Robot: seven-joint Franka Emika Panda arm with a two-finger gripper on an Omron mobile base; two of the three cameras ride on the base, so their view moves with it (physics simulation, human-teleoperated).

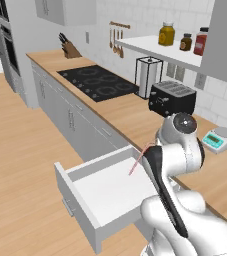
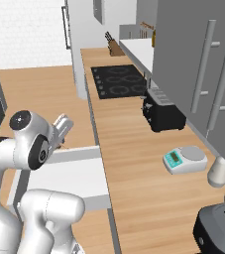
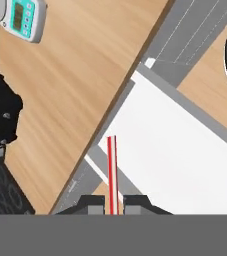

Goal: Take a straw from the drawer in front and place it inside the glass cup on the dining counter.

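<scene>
Red straw point(image 3: 112, 170) pinched between closed gripper point(image 3: 112, 202) fingertips, sticking forward from them, above the open drawer point(image 1: 105, 192) white inside, beside wood counter point(image 1: 135, 117) with black toaster point(image 1: 171, 98), small scale point(image 1: 218, 139), cooktop point(image 1: 98, 81), tiled wall behind.

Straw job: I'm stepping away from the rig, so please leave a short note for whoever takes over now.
Tool: shut on the straw, which stands out between the fingertips in the hand view.
Straw: lifted clear of the drawer; in the left base view it hangs as a thin pink line above the white drawer floor.
Drawer: pulled open under the wood counter along the tiled wall.
Done: straw picked out of the drawer.
Left: carry it to the dining counter and drop it into the glass cup. The drawer stands open.
</scene>
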